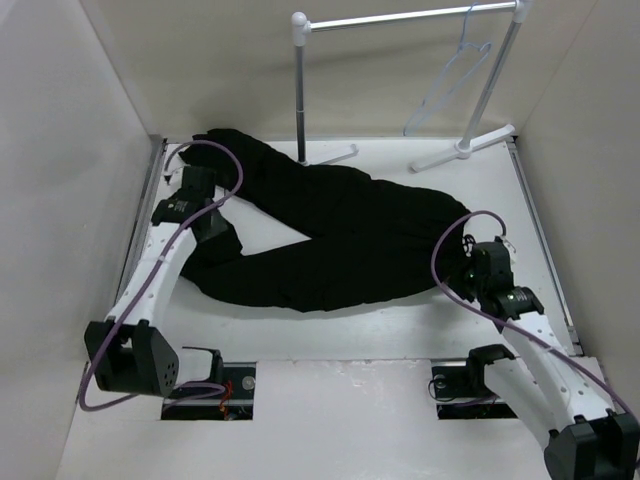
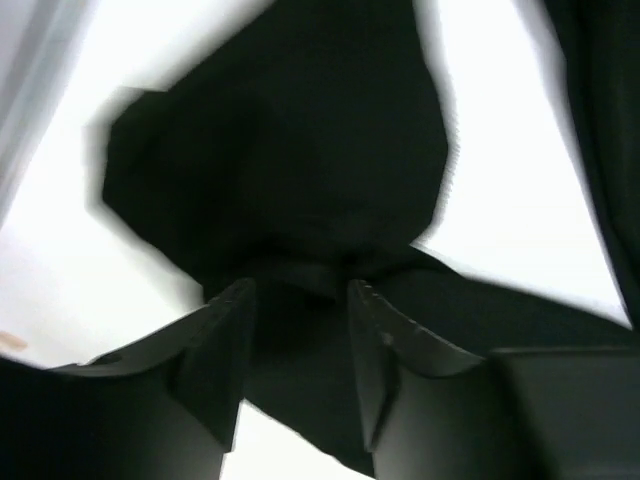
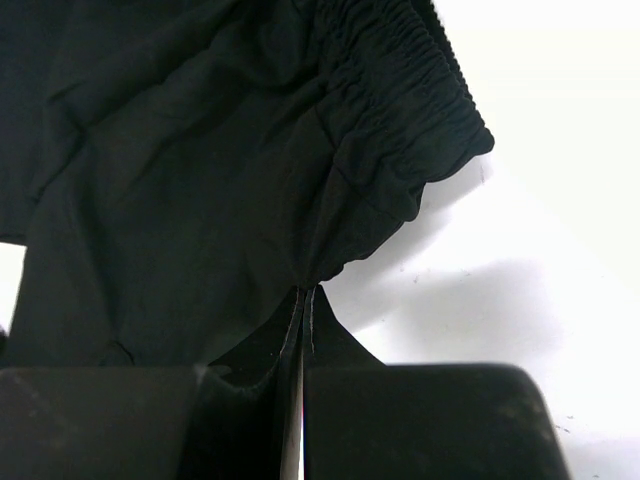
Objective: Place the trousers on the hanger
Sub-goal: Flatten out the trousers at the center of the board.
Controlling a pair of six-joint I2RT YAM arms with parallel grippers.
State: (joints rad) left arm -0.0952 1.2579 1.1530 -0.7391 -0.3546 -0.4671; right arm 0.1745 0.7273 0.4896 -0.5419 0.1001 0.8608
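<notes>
The trousers [image 1: 340,235], plain black, lie mostly flat on the white counter [image 1: 400,335] and span most of its width. The two legs run leftward and diverge, one toward the far left corner and one along the near side. The waist end points right. The gathered elastic waistband [image 3: 400,70] shows as tight ribbing in the right wrist view and is lifted a little off the counter surface.

The left pincer [image 2: 298,295] is above the near leg at the left side of the counter. Its fingers [image 2: 225,335] stand a narrow gap apart, and that gap is empty, with black cloth beyond it. Creases radiate from the fingertips, but it is not clenched on the trousers. The rounded leg end extends beyond the tips, blurred in this view.

The right pincer [image 3: 304,292] is at the waist end. Its fingers are pressed together with only a thin slit between them, and a pinch of cloth just below the waistband is caught at the tips, so it grasps the trousers.

The hanger [image 1: 445,85], pale bluish-white, hangs by its hook from the bar of the rail stand [image 1: 400,16] at the far right, well apart from the trousers. The near post of the stand rises just behind the far leg. Purple cables [image 1: 440,262] loop beside each wrist.
</notes>
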